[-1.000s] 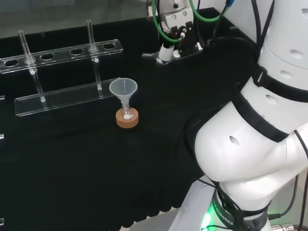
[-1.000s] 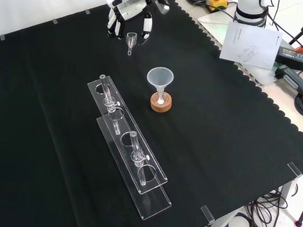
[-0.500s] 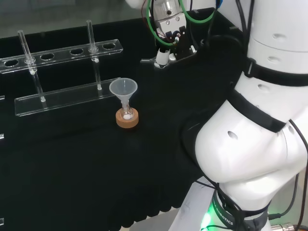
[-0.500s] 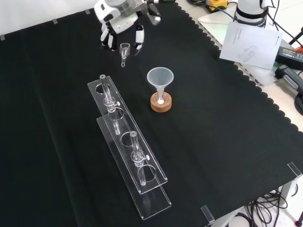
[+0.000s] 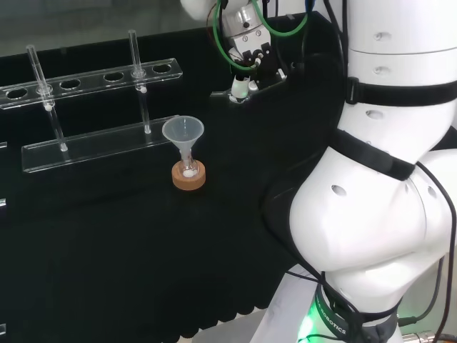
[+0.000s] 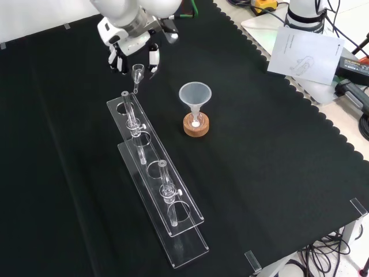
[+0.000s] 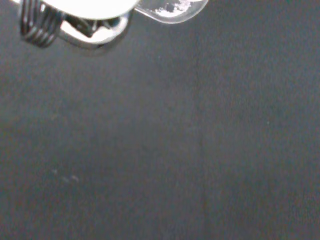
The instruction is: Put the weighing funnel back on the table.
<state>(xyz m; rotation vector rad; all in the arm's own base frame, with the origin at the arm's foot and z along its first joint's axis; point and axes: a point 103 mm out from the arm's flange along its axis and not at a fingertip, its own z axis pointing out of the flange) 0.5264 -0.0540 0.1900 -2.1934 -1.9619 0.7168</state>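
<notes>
— What has the hand (image 6: 131, 41) got hold of?

— 1 thing, the weighing funnel (image 6: 137, 73). The fingers (image 6: 153, 56) are curled in on either side of it and pinch its cup. The funnel lies about level and the stem points sideways toward the rack. The tip is clear of the cloth.

— Where is that on the bench?

— From the front, up at 11 o'clock. The weighing funnel hangs just beyond the far end of the clear rack (image 6: 184, 228), at 10 o'clock from the funnel (image 6: 195, 92). From behind the arm, the hand sits at 1 o'clock from that funnel.

— So there are 2 funnels?

— Yes, 1 of each kind. The big one stands mouth up with its stem in 1 small flask (image 6: 196, 118) on 1 cork ring (image 6: 196, 126), well apart from the hand.

— And the rack?

— 1 rack with 2 tiers, running from 11 o'clock to 5 o'clock in the front view. It holds 2 test tubes (image 6: 131, 112), 1 near the far end and 1 toward the near end.

— Anything else?

— 1 sheet of paper (image 6: 302, 51) off the cloth at 2 o'clock. The wrist camera catches a clear curved piece beside a white blur of the hand, with bare cloth beyond.
</notes>
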